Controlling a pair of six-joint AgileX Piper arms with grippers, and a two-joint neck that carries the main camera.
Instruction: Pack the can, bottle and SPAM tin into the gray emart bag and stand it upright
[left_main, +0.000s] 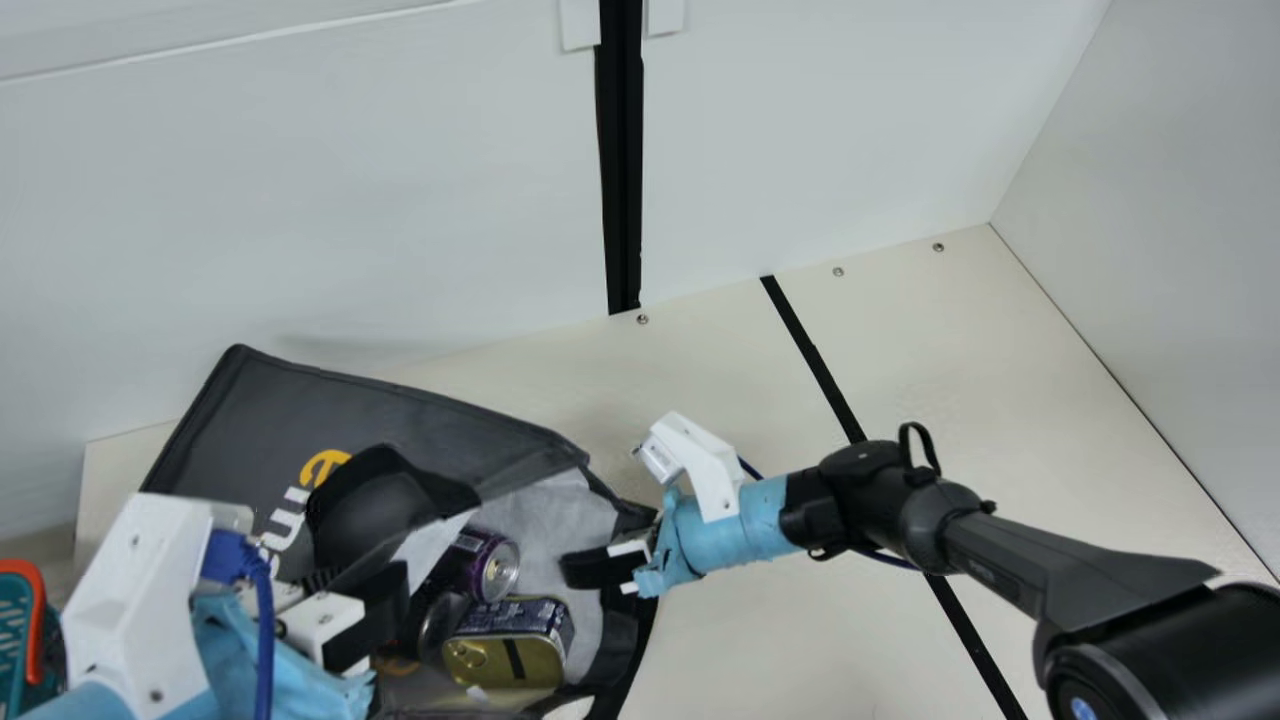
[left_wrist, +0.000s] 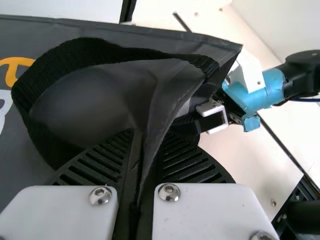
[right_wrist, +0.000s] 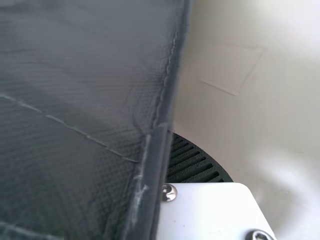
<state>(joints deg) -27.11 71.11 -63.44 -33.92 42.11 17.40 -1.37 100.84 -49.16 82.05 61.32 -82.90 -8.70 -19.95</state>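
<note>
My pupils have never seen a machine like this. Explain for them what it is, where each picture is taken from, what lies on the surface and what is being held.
This is a robot with two black arms, each ending in a two-fingered gripper. The main picture looks down from a camera on its neck; the other two come from cameras on its wrists.

On the cream table lies a gray bag. In its opening are a purple can, a gold-lidded tin and a dark, partly hidden item.

The left gripper pinches a fold of the bag near a black strap; the right gripper seems to pinch the opening's edge.
</note>
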